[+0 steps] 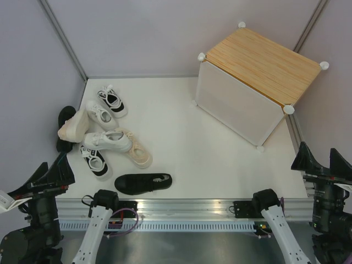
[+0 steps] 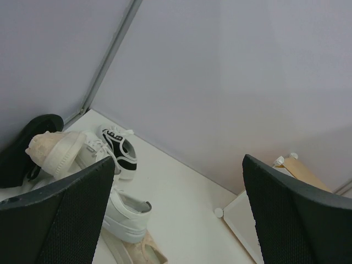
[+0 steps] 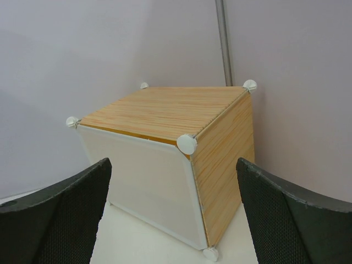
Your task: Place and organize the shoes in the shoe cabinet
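The left hand (image 1: 52, 165) and the right hand (image 1: 318, 151) stood wide open, holding and touching nothing, at the near corners of the desk (image 1: 187, 143). The shoes (image 1: 107, 140) lay scattered on the left; the cabinet (image 1: 258, 82) stood far right, door shut.

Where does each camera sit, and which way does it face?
Top external: above and behind, looking down on shoes and shoe cabinet; left arm and right arm show.
Left wrist: on left arm, facing shoes; open left end effector shows.
Right wrist: on right arm, facing cabinet door; open right end effector shows.
All share the cabinet.
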`<state>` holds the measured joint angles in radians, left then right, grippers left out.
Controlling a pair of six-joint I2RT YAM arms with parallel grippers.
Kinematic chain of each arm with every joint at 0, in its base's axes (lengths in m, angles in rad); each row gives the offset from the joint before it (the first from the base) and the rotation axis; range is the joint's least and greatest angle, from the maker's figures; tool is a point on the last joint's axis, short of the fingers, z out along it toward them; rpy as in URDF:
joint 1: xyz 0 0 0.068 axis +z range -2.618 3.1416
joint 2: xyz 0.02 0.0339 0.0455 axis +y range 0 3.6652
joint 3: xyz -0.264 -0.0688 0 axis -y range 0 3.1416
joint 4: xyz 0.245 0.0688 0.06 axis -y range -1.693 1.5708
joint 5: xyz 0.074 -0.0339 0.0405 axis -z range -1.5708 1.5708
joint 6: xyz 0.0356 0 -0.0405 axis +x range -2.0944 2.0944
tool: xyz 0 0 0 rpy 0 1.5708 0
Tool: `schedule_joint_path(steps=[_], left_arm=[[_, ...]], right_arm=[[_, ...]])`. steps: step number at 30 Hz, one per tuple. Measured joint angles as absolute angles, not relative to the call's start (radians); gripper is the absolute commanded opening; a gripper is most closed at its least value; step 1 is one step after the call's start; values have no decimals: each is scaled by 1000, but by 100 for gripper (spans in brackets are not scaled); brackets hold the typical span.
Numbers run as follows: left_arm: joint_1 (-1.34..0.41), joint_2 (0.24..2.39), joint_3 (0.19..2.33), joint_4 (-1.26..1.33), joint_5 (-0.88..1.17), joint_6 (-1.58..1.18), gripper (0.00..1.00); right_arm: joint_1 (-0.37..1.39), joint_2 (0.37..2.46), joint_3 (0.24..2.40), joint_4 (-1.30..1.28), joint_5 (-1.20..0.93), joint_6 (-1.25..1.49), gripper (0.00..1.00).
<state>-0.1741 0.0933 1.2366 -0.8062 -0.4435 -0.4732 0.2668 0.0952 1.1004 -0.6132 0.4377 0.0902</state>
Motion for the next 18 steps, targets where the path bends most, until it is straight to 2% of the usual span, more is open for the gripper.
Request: schedule_joint_path(steps=[9,18], left_arm=[[-174,91,1185,-807,-427,-486,100],[-174,179,1137,-807,-301,-489,100]], right_arm=[[267,165,1089,-633,423,93,98],[270,435,1078,-718,425,171,98]])
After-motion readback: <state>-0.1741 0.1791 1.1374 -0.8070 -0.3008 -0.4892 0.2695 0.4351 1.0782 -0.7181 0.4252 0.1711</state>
